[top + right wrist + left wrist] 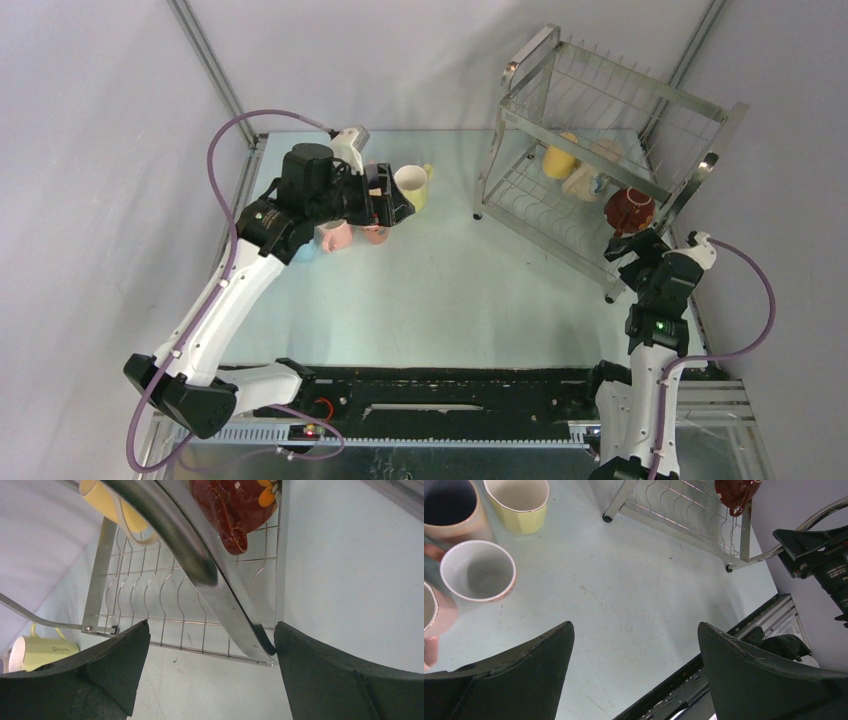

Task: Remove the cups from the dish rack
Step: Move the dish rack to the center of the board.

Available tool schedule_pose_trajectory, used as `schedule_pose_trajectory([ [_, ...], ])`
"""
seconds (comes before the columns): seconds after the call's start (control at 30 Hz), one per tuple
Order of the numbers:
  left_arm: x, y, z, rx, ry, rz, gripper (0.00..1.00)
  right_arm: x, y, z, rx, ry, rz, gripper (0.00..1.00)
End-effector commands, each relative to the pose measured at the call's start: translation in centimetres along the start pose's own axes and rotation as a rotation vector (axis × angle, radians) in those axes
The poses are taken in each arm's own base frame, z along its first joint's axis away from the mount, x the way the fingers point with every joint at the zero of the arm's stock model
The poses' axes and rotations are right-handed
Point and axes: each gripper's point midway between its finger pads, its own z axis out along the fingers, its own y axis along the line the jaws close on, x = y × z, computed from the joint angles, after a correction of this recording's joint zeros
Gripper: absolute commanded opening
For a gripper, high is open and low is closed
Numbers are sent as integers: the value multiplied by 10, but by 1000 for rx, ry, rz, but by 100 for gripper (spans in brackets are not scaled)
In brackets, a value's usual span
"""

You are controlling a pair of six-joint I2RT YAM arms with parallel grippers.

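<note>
The dish rack (612, 100) stands at the back right. On its lower tier are a yellow cup (558, 160), a cream cup (590, 182) and a patterned dark red cup (629, 209). My right gripper (630, 246) is open just in front of the dark red cup (235, 502), below the rack's looped end frame (200, 565), with nothing between its fingers. At the back left a yellow cup (412, 185), two pink cups (336, 236) and a light blue one (305, 250) stand on the table. My left gripper (398, 205) hovers open and empty beside them (478, 570).
The pale blue table (440, 290) is bounded by metal frame posts at the back corners. A black rail (450, 390) carrying the arm bases runs along the near edge. The left arm's purple cable (225, 150) loops above the table's left edge.
</note>
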Motion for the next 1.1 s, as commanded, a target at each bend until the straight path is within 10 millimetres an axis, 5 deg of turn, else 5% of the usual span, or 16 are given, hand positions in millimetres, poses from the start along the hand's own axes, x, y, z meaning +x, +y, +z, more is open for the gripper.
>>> schedule_pose_trajectory([
  [0.0,-3,-9,-4,44,-25,9,100,-9,17,5,-101,-28,-62,100],
  [0.4,-2,-10,-3,48,-27,-3,100,31,61,-5,-239,69,-137,100],
  [1.07,-1,-8,-5,41,-35,-8,100,122,174,-61,-565,161,-71,100],
])
